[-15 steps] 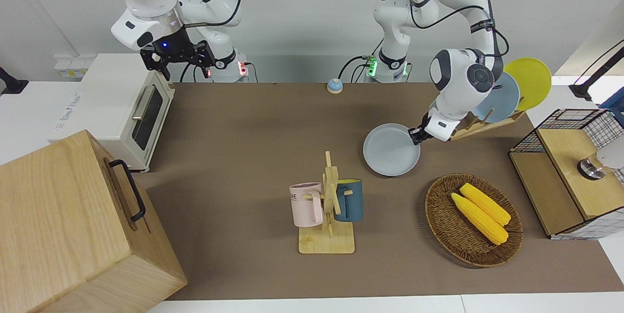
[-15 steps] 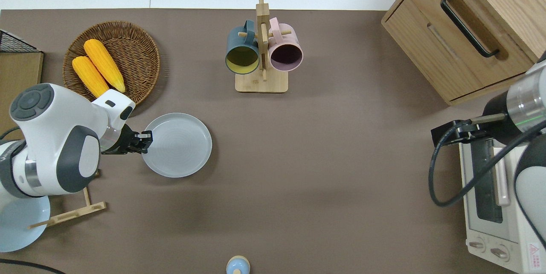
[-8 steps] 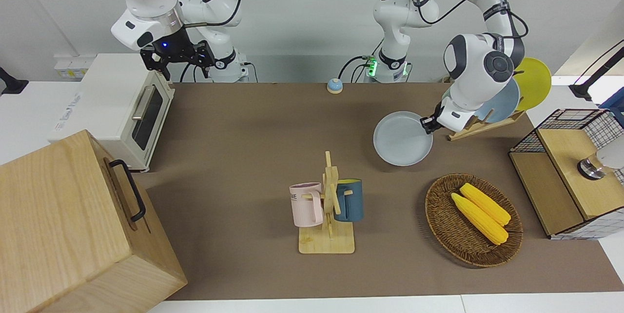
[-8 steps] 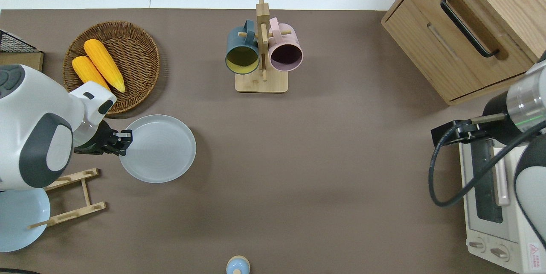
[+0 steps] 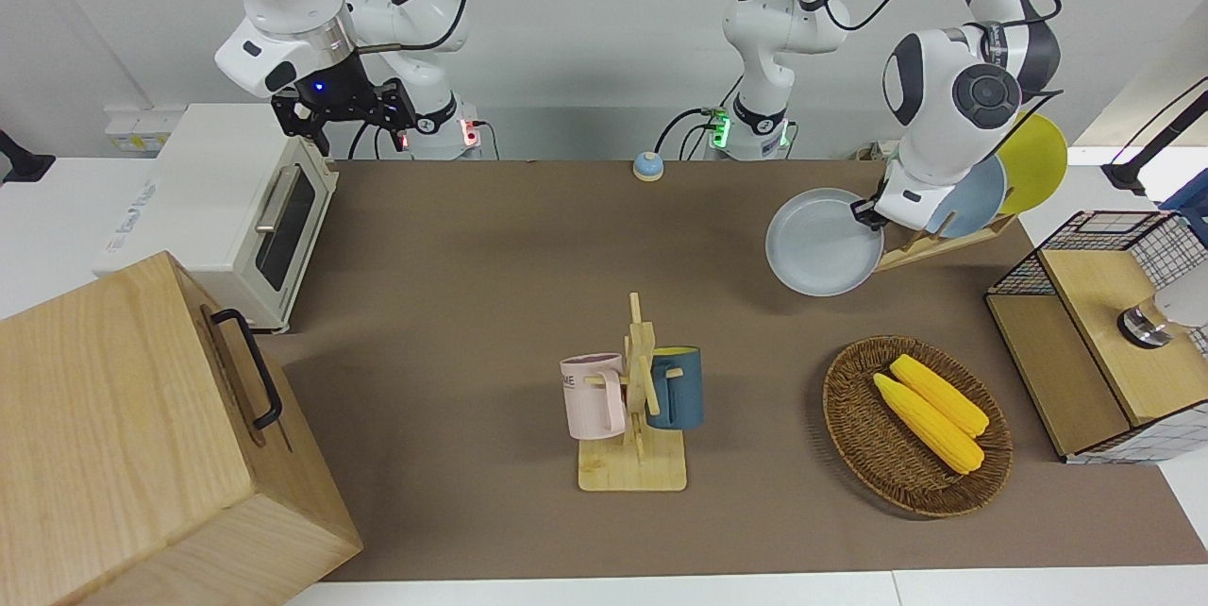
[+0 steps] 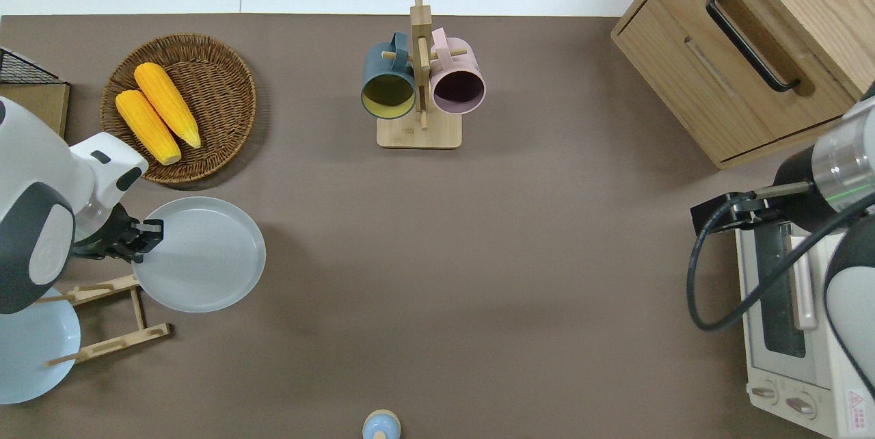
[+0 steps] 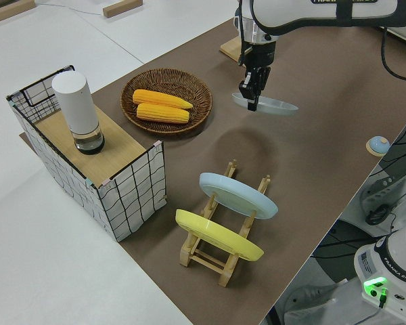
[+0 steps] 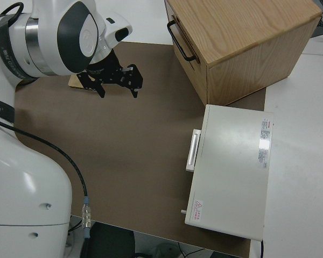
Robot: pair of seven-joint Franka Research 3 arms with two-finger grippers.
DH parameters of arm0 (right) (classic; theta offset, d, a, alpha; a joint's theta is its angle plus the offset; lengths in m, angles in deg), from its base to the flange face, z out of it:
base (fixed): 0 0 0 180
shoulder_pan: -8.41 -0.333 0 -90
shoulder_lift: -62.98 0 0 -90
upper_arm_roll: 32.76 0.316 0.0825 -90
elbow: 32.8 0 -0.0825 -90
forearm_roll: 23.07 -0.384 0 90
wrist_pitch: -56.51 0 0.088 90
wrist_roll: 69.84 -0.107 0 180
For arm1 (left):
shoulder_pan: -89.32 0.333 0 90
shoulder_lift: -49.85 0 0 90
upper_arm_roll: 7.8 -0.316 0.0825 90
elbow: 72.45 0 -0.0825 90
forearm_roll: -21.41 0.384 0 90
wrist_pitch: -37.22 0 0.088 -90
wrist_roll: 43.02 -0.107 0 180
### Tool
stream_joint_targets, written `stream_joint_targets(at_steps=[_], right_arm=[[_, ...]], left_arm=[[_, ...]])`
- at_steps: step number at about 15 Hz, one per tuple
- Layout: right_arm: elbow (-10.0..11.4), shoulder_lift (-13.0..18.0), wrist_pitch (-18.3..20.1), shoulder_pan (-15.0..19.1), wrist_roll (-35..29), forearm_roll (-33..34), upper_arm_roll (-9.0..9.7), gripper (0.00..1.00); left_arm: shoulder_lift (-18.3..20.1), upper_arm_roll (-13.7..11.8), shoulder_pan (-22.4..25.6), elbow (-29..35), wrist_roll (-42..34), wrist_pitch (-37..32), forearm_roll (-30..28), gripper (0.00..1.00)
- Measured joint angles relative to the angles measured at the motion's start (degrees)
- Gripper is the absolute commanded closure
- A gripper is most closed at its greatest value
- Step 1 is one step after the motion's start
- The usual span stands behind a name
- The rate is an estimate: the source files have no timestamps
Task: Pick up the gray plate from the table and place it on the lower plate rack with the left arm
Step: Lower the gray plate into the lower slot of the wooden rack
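Left gripper (image 6: 152, 228) pinches the rim of the gray plate (image 6: 202, 254). You can see the plate is up in the air, off the table (image 6: 478, 254), lying nearly flat. From overhead its edge hangs over the end of the lower plate rack (image 6: 116, 319). That rack already holds a light blue plate (image 7: 237, 195) & a yellow plate (image 7: 216, 235), both standing in slots. A basket (image 6: 219, 76) w/ two corn cobs (image 6: 157, 111) sits near. Right arm is parked; its gripper (image 8: 117, 80) fingers are spread.
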Motion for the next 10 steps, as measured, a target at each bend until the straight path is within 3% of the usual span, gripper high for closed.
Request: stream_joint_targets(at_steps=[10], right_arm=[[0.0,0.0,0.0,0.0,0.0,0.0,0.00,0.017]], left_arm=[[1.5,0.0,0.0,-3.7,0.0,-9.9,17.1,1.00]])
